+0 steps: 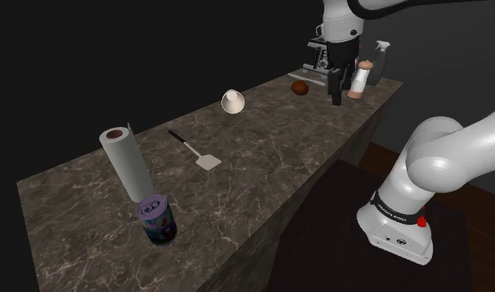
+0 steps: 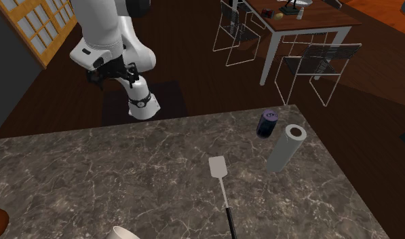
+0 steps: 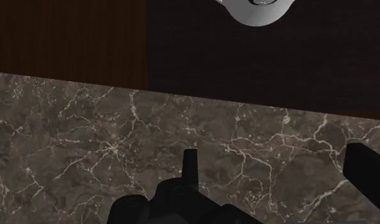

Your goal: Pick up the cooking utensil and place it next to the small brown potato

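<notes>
On the dark brown marble counter [image 1: 262, 158], veined in white, the nearest corner holds a purple drink can [image 1: 157, 221] standing upright close to the front edge, with a smooth white paper-towel roll [image 1: 128, 163] standing just behind it. Past them the spatula [image 1: 204, 160], a flat pale grey square blade on a thin black handle, lies flat near the middle of the slab, apart from everything, with bare stone all round. Further along, a white rounded bowl [image 1: 233, 101] lies tipped on its side near the back edge, and open marble runs on from it to the small brown oval potato [image 1: 300, 87]. Just beside the potato, toward the front edge, hangs the black gripper [image 1: 337, 98], its fingers [image 3: 190, 167] spread wide with nothing between them, well apart from the spatula. A pale cylindrical bottle [image 1: 360, 81] and a grey spray bottle [image 1: 381, 56] stand at the far end
</notes>
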